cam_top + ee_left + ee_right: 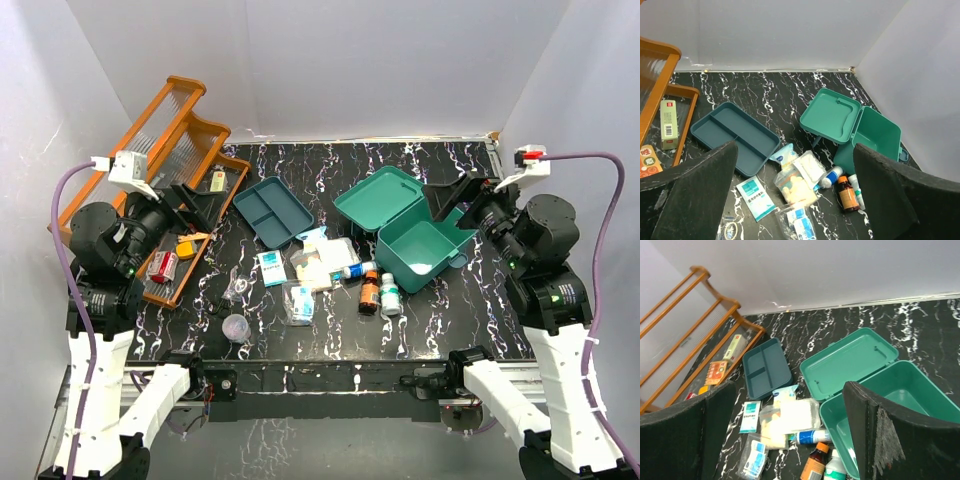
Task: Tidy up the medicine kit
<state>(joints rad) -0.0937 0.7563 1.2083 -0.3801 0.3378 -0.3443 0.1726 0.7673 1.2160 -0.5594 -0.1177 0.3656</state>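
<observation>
Right hand (pixel 452 198) near medicine kit (pixel 420 248)

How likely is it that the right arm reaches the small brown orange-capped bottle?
Probably yes: the right gripper hangs open, nothing covers the brown bottle, but the open teal plastic box sits between them and a white bottle is right beside it.

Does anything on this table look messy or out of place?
Yes. The medicine kit box stands open and looks empty. Its insert tray lies apart on the table, and packets and bottles are strewn between them. One blue-and-white bottle lies on its side.
</observation>
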